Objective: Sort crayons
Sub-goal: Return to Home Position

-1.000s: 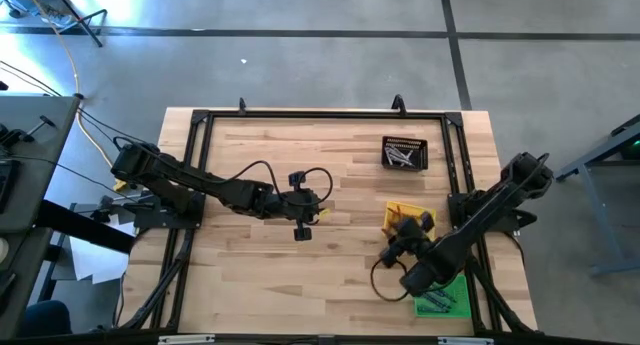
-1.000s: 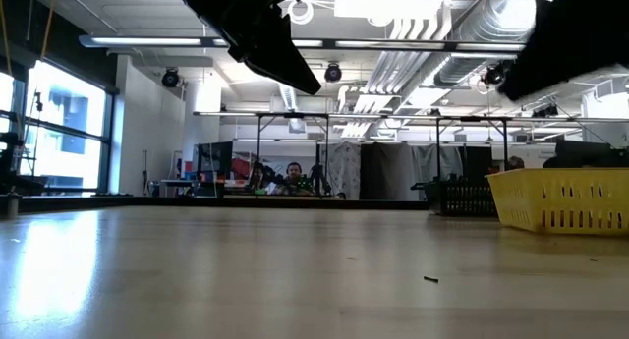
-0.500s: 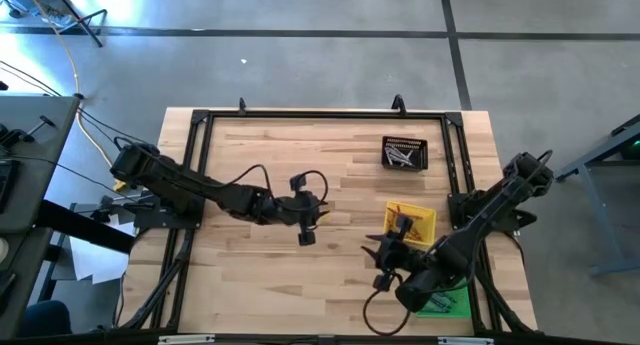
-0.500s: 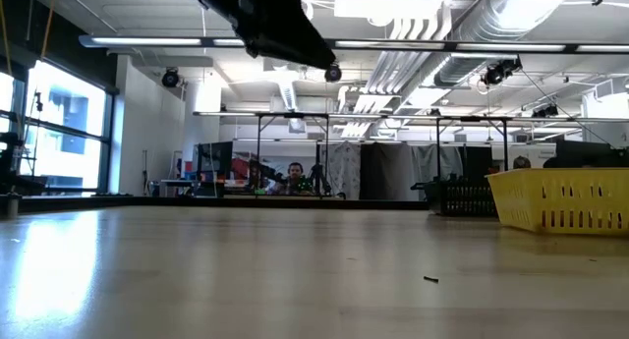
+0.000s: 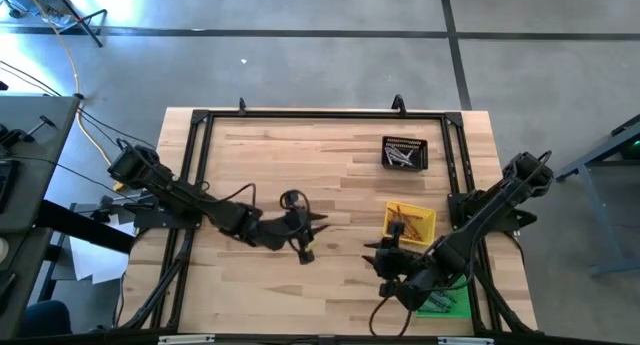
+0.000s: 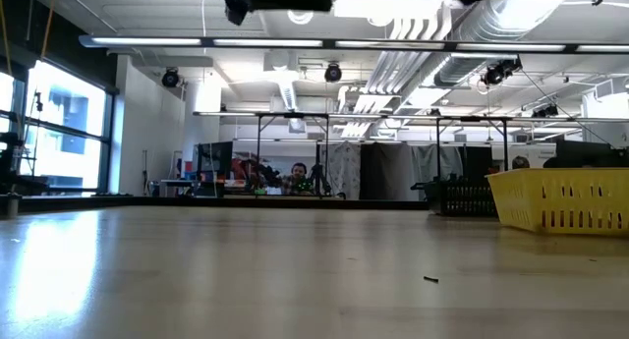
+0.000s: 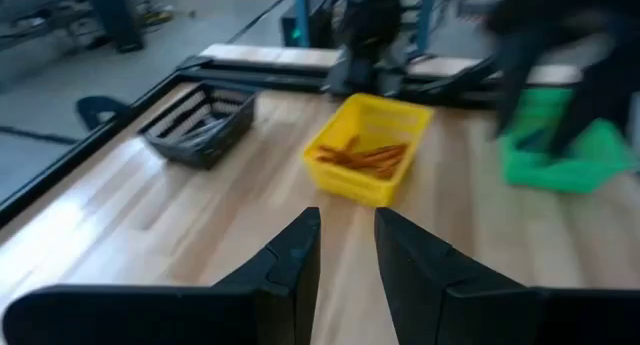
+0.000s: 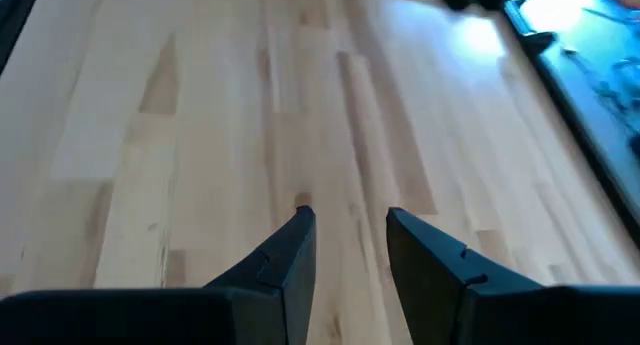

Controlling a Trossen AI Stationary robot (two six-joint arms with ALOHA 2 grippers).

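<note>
High view shows the left gripper [image 5: 303, 243] low in the middle of the table [image 5: 260, 145], jaws narrowly parted, empty; the right gripper [image 5: 380, 260] is lower right, the same; orange crayons [image 5: 408, 221] lie in the yellow tray [image 5: 388, 221]; grey crayons [image 5: 402, 158] in the black tray [image 5: 404, 140], upper right; green crayons [image 5: 436, 303] in the green tray [image 5: 461, 297], bottom right.

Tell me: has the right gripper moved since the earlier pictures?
Yes. The right gripper was over the yellow tray; now it is beside it, nearer the table's front edge.
</note>
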